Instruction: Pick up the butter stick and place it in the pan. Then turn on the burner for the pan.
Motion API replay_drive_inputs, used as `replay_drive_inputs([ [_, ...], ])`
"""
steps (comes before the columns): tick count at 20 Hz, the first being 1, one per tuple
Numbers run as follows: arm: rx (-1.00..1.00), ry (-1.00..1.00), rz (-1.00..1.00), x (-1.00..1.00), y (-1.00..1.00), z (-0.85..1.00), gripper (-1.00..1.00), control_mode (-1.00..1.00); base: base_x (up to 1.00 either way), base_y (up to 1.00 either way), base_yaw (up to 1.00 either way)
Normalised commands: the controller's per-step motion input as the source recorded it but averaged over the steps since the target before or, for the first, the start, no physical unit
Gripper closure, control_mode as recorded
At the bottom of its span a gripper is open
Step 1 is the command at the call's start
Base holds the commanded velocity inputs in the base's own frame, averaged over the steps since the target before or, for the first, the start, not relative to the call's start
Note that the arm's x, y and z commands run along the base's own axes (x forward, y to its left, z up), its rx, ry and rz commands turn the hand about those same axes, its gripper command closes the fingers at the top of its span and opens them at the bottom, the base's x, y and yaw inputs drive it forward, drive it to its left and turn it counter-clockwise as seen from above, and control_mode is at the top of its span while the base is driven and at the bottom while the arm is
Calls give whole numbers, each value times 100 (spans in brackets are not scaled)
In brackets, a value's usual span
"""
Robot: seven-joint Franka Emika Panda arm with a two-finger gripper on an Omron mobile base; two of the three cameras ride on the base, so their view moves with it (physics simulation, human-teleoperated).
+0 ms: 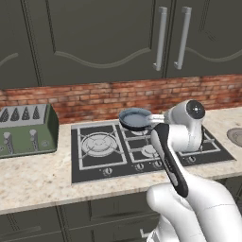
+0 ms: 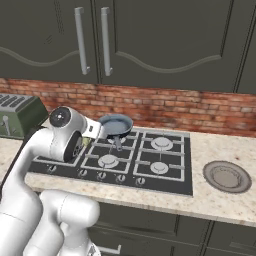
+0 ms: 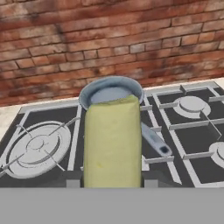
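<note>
Oblong pale-yellow butter stick [image 3: 112, 142], smooth-faced

A speckled beige stone counter [image 1: 38, 177] runs below a brick wall; a black gas hob [image 1: 90, 168] is set into it, with a wide ringed burner [image 1: 98, 143] at its left and smaller burners [image 2: 162, 143] at its right; the pan [image 1: 135, 118] sits on a rear burner; a green toaster [image 1: 26, 130] stands left of the hob; a round grey disc [image 2: 227, 176] lies right of it.
</note>
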Motion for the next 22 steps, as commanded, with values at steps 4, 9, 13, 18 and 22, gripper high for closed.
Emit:
replay_drive_inputs([
  [4,0,0,0,38,0,-7,100,-100,0,0,0],
  [9,0,0,0,31,0,-11,100,-100,0,0,0],
  [13,0,0,0,29,0,-22,100,-100,0,0,0],
  [18,0,0,0,31,0,-18,100,-100,0,0,0],
  [22,0,1,0,39,0,-2,100,-100,0,0,0],
])
